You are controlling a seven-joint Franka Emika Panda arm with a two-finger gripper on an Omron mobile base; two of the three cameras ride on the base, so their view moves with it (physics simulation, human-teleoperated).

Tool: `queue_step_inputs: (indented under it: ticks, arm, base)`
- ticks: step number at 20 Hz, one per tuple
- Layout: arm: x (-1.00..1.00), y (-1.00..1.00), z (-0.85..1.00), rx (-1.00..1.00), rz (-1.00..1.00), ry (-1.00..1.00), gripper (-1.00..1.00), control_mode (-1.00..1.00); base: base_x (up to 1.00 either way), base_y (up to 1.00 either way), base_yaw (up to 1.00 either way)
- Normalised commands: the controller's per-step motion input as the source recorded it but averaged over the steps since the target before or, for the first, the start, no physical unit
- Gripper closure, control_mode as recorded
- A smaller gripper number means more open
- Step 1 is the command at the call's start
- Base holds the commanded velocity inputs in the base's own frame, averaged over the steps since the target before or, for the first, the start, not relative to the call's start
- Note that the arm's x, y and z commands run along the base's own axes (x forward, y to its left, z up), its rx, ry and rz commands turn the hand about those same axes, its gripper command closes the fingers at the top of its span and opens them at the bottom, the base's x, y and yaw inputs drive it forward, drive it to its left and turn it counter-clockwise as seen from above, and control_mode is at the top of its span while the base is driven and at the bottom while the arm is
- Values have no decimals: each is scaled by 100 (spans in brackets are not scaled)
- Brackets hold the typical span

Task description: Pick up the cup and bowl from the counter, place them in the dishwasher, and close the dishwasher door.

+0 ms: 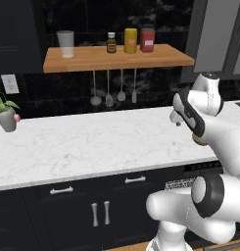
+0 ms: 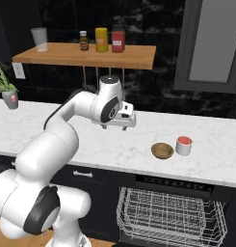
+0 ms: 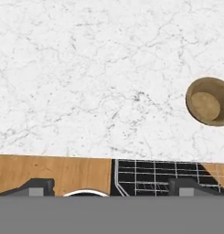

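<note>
Gripper [image 2: 118, 126] spread wide and empty, hovering above the counter [image 2: 90, 140], to the left of the bowl [image 2: 162, 150]. Bowl upright on the counter near its front edge, cup [image 2: 183, 145] just beside it on the right. Dishwasher [image 2: 170, 217] open below the bowl, wire rack [image 2: 163, 212] pulled out.

On worktop [image 2: 90, 144]: one bowl [image 2: 162, 150], one cup [image 2: 183, 145], one potted plant [image 2: 8, 91].
On wooden shelf [image 2: 66, 55]: one tumbler [image 2: 40, 39], one brown bottle [image 2: 84, 41], one yellow canister [image 2: 101, 39], one red canister [image 2: 118, 41].
Under shelf: four hanging utensils [image 1: 114, 88].
One wall socket [image 1: 10, 84].
One dishwasher [image 2: 187, 185], one wire rack [image 2: 170, 214] visible.
Cabinet handles [image 1: 100, 213]: four.
Two fingers [image 3: 38, 187].
</note>
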Motion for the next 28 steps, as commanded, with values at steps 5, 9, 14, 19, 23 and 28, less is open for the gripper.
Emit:
queue_step_inputs:
  ticks: [5, 9, 14, 19, 23, 28]
  arm:
    - [34, -41, -18, 0, 2, 1, -100, -100]
    - [18, -51, -30, 0, 4, 2, -100, -100]
    - [4, -26, -24, -2, 0, 2, -100, -100]
    - [18, 0, -31, -6, 0, 10, -100, -100]
    - [10, 0, -32, -4, 0, 8, -100, -100]
    - [16, -10, -7, -1, 0, 5, -100, -100]
  base:
    - [0, 0, 0]
    - [0, 0, 0]
    - [0, 0, 0]
    - [0, 0, 0]
    - [0, 0, 0]
    - [0, 0, 0]
